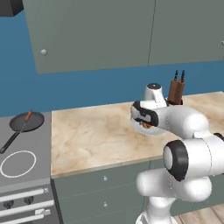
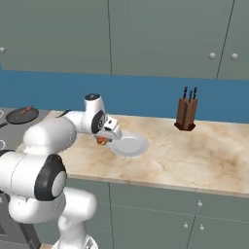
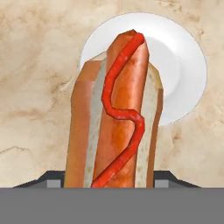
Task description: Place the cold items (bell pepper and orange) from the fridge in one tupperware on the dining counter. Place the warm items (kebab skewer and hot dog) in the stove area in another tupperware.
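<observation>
My gripper [image 3: 109, 179] is shut on a hot dog [image 3: 116, 113], a sausage in a bun with a red ketchup squiggle, which stands up between the two dark fingertips. It hangs just over the near edge of a white plate [image 3: 183, 74] on the marble counter. From the base cameras the gripper [image 1: 146, 124] [image 2: 103, 138] sits low over the counter with a bit of the orange hot dog [image 2: 101, 141] under it, beside the plate [image 2: 129, 145]. The kebab skewer [image 1: 27, 117] lies in a dark frying pan [image 1: 26, 122] on the stove, far to the left.
A brown knife block [image 1: 176, 91] [image 2: 186, 114] stands at the back of the counter against the blue wall. Grey-green cupboards hang overhead and drawers run below. The stove [image 1: 19, 164] with its ring burner is on the left.
</observation>
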